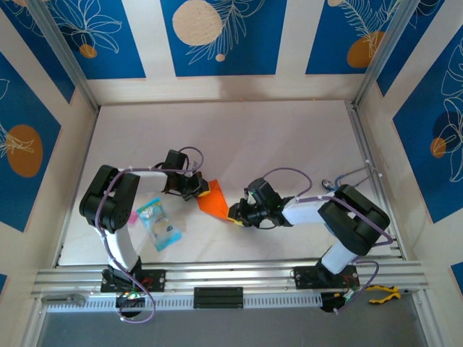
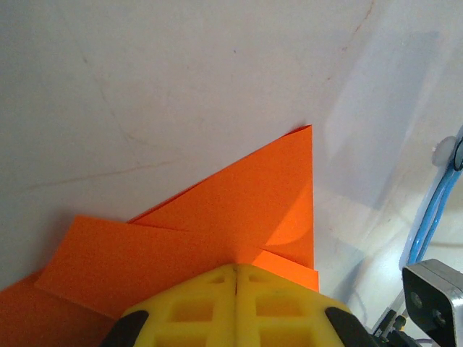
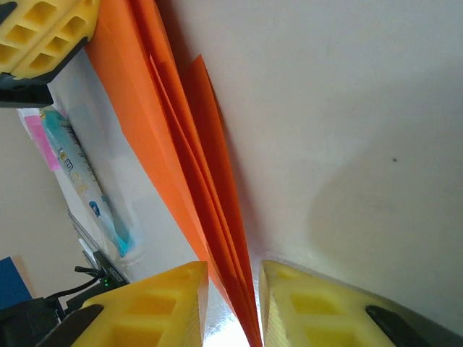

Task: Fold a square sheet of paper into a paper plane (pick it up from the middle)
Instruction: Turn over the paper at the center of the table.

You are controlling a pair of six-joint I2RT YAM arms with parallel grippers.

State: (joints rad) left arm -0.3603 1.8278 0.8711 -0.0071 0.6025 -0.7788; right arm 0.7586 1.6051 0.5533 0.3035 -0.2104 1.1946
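Mid-fold: at centre frame the orange paper plane [image 1: 214, 199] lies on the surface, right gripper [image 3: 233, 303] jaws straddling its layered tail, left gripper [image 2: 236, 289] jaws pressed together on it; next, probably crease the wings.

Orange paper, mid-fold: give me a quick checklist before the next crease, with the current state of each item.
1. Left gripper shut, pressing on the folded orange paper: ok.
2. Right gripper straddles the paper's layered edge, jaws narrowly apart: ok; whether the pads actually pinch it: cannot tell.
3. Folded layers aligned: not ok, the left wrist view shows offset edges at the tip.
4. Paper lies flat on the table: cannot tell, it is partly raised between the right fingers.
5. Blue and clear packet away from the fold area: ok, it lies beside the left arm, apart from the paper.
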